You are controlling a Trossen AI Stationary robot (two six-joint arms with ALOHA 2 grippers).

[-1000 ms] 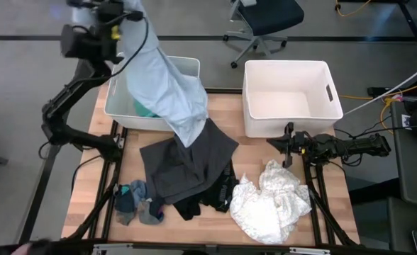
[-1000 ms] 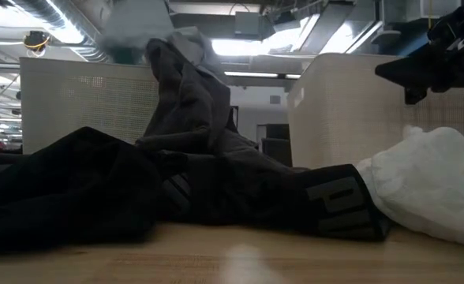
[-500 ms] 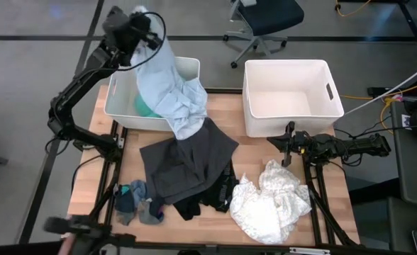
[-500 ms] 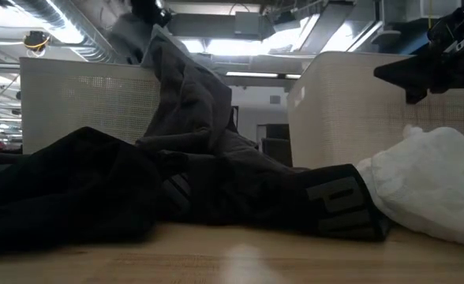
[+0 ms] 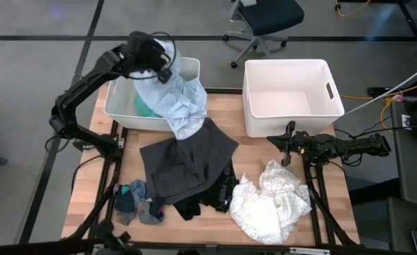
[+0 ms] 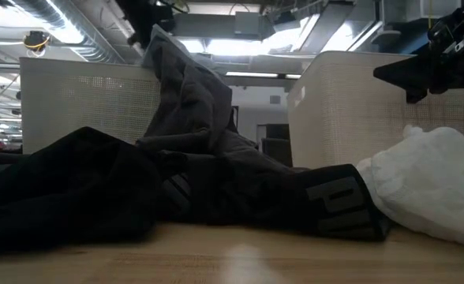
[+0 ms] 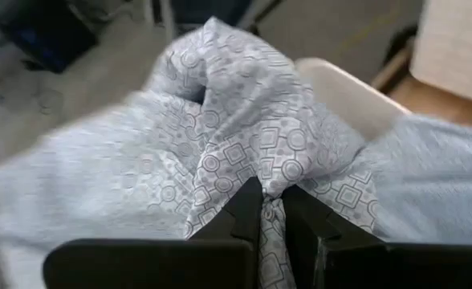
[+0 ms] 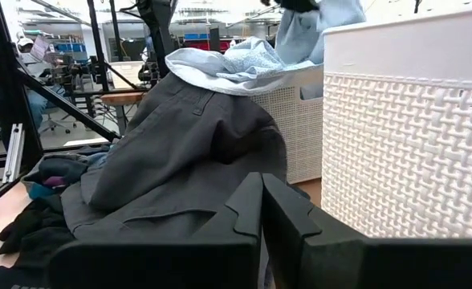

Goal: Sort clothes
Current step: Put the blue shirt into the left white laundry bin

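My left gripper [image 5: 162, 62] hovers above the left white bin [image 5: 120, 108], shut on a pale blue patterned garment [image 5: 176, 99]. That garment spills over the bin's near right rim onto a dark grey garment [image 5: 187, 163] spread mid-table. A teal garment [image 5: 146, 111] lies in the left bin. Black clothing [image 5: 207, 197], small grey-blue socks [image 5: 137, 202] and a white garment [image 5: 272, 202] lie near the front edge. My right gripper [image 5: 288, 145] waits shut, level, in front of the right bin [image 5: 290, 95]. My left gripper pinches a bunched fold of the pale blue garment [image 7: 273, 175] between its two fingers, which slant downward over the bin. The cloth hangs slack below them. Its lower part drapes over the bin's rim [image 5: 193, 106], and its end rests on the dark grey garment.
The right bin holds nothing that shows. Bare wood lies between the two bins [image 5: 226, 113]. The table's metal frame and cables run under and beside the right arm. An office chair [image 5: 265, 21] stands on the floor beyond the table.
My left gripper has come down toward the left bin and the table's right, tipping from raised to slanting downward, still shut on the pale blue garment. The garment, earlier hanging long, has slackened and bunched on the bin's rim. Its lower end has stayed on the dark grey garment.
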